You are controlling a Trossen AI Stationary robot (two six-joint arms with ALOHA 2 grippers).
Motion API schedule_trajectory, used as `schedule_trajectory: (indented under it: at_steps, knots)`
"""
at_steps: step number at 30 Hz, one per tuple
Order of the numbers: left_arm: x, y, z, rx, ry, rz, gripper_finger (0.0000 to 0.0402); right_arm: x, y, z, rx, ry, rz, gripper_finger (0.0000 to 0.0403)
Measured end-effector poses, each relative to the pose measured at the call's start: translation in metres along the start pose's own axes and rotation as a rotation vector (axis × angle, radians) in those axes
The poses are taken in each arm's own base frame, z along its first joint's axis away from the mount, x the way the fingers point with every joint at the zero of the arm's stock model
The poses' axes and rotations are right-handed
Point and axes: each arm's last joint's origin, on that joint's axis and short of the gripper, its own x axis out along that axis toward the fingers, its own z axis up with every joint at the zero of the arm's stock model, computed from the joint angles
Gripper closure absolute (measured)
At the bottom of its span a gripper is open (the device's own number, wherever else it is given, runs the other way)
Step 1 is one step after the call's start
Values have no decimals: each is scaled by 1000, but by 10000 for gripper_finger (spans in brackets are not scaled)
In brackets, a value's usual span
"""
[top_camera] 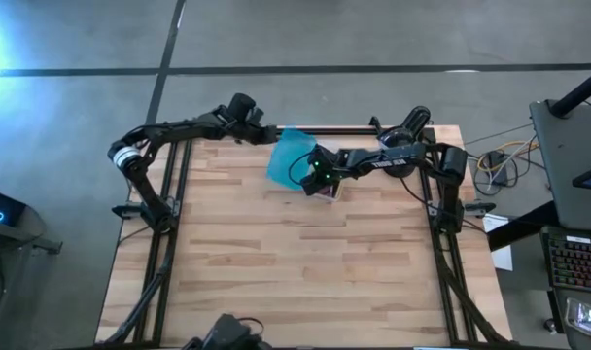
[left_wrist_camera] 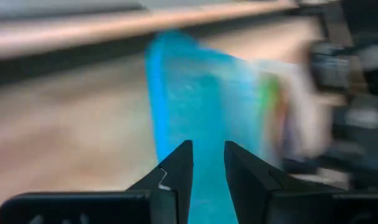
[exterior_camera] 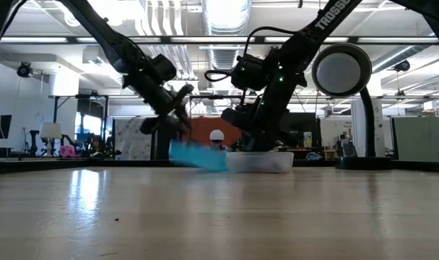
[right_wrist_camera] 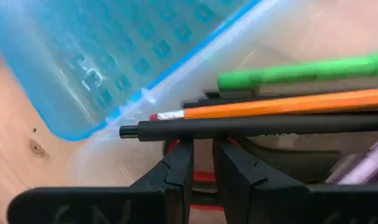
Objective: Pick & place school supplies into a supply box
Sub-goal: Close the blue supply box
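Wood-plank table (top_camera: pixel 305 262); "TROSSEN" on arm; right gripper (right_wrist_camera: pixel 202 163) nearly closed over supply box (right_wrist_camera: pixel 114 56); left gripper (left_wrist_camera: pixel 207 163) narrowly parted, empty.

Overhead, table-level, two perhaps close wrist views.

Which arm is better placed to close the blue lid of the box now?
Probably the left: its gripper is right beside the blue lid, while the right gripper sits low over the pens inside the box.
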Motion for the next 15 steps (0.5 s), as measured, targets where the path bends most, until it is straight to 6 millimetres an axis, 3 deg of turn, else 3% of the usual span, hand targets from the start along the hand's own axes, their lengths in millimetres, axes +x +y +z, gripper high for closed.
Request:
schedule_trajectory:
  at_steps: [7,11,15]
  knots:
    - [-8,19,-9,242,2,429,326,1,-2,-2,0,6,-5,348]
    - [4,30,-28,321,158,383,326,2,-2,-3,-1,7,-7,348]
    - [25,28,-52,485,231,313,326,2,-2,-3,0,7,-7,348]
